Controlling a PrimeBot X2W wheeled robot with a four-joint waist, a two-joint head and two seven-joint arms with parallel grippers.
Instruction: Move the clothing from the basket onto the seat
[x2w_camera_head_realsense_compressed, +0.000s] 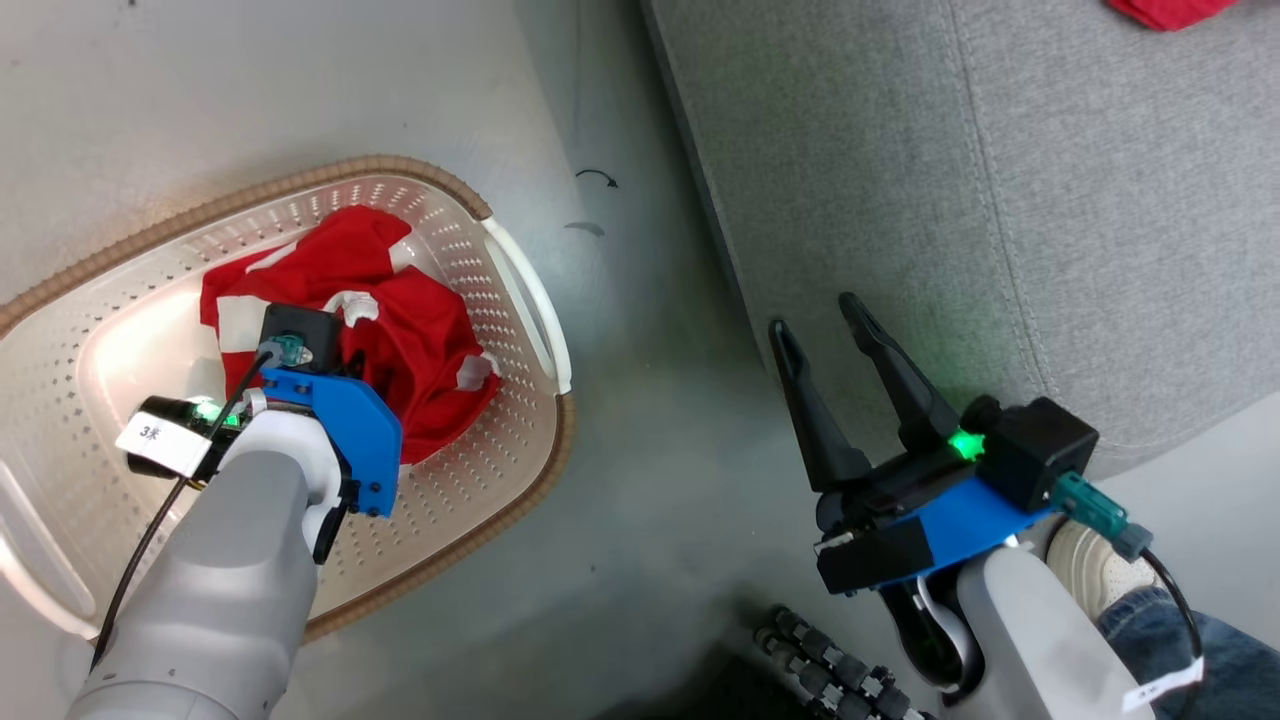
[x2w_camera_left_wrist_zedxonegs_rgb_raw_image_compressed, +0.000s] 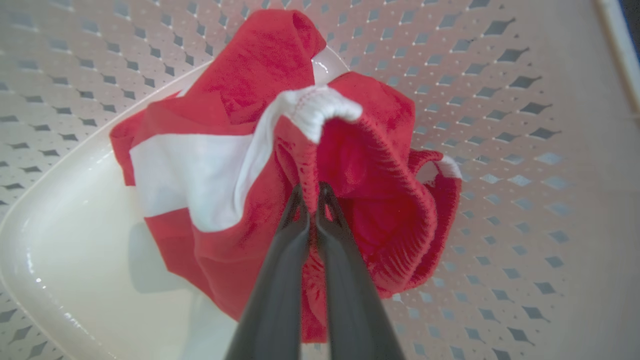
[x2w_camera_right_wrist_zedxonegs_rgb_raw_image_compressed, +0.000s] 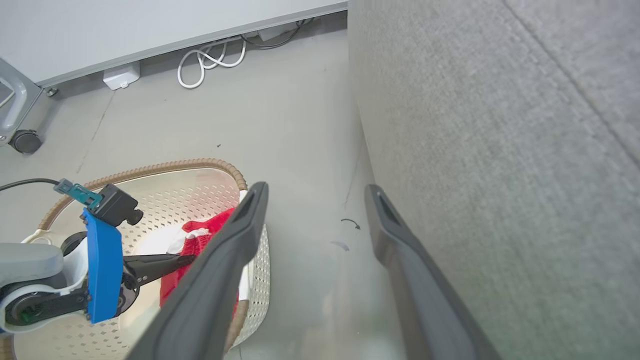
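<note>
left gripper (x2w_camera_left_wrist_zedxonegs_rgb_raw_image_compressed: 311, 196) pinched tight on red clothing (x2w_camera_left_wrist_zedxonegs_rgb_raw_image_compressed: 380, 210) inside basket (x2w_camera_left_wrist_zedxonegs_rgb_raw_image_compressed: 525, 175), right gripper (x2w_camera_head_realsense_compressed: 815, 320) wide open beside seat (x2w_camera_head_realsense_compressed: 1000, 200)

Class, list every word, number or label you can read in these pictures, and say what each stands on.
"3米": white tag at the left wrist.
Second white tag by the right forearm: print too small to read.
Curved black mark on the floor: arrow-like, no lettering.

Grey floor (x2w_camera_head_realsense_compressed: 640, 480), basket (x2w_camera_head_realsense_compressed: 480, 470) resting on it, seat (x2w_camera_head_realsense_compressed: 900, 200) alongside, white cable (x2w_camera_right_wrist_zedxonegs_rgb_raw_image_compressed: 210, 60) near wall (x2w_camera_right_wrist_zedxonegs_rgb_raw_image_compressed: 150, 25)
</note>
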